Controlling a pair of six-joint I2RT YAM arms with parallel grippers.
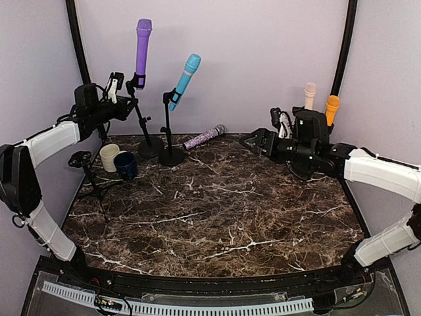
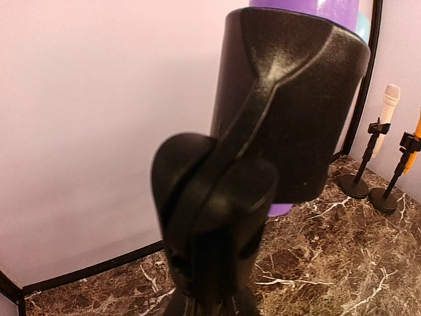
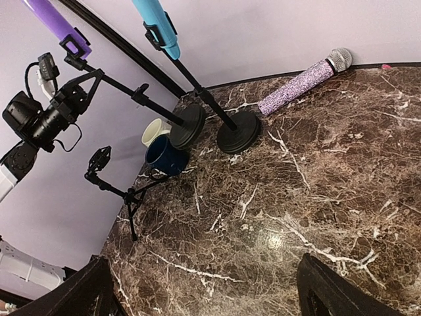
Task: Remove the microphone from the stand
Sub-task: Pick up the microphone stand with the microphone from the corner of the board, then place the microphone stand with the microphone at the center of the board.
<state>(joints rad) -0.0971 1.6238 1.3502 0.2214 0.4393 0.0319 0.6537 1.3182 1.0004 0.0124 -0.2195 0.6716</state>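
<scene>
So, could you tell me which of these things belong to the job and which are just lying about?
Job: purple mic, its stand, left gripper.
Lying about: blue mic, glitter mic, white cup, blue cup, tripod, beige mic, orange mic.

The left gripper seems clamped on the stand under the purple microphone; a glittery microphone lies by the wall.

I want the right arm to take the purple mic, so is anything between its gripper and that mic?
Probably yes. The blue mic on its stand sits between the open right gripper and the purple mic, close beside it. A straight reach across would likely meet the blue mic first.
</scene>
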